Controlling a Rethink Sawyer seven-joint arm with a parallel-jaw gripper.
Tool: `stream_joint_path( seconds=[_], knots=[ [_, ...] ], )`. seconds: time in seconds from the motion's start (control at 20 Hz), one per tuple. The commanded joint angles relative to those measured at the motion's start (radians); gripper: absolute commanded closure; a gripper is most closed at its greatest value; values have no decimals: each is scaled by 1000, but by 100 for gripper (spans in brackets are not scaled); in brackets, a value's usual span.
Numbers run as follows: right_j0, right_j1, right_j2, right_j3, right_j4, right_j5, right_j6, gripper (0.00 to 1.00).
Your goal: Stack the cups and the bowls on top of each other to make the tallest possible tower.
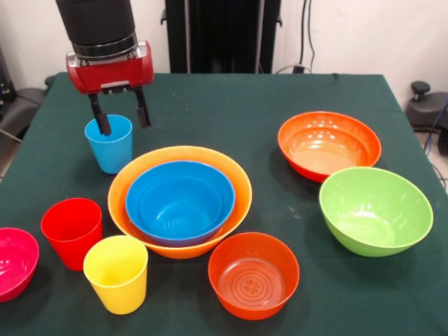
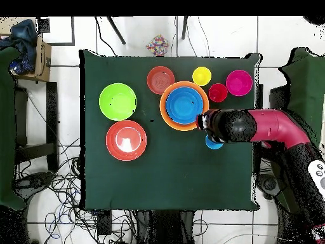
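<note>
As viewed from the front, a magenta-pink bowl point(image 1: 12, 262) was seen at the left edge of the green surface point(image 1: 231, 98), followed by a red cup point(image 1: 71, 231) and a yellow cup point(image 1: 117, 273). The hand point(image 1: 120, 112) was held open, one finger in front of the light blue cup point(image 1: 110, 143). A blue bowl point(image 1: 180, 201) was nested in the pale orange bowl point(image 1: 241, 183). Two red-orange bowls point(image 1: 253, 275) and a lime green bowl point(image 1: 375, 210) were placed rightward.
</note>
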Motion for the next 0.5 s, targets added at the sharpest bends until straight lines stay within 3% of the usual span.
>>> stream_joint_path(
  seconds=[0.05, 0.5],
  knots=[
    [53, 18, -18, -1, -90, 20, -202, 0],
    [62, 33, -25, 0, -118, 6, -187, 0]
  ],
)
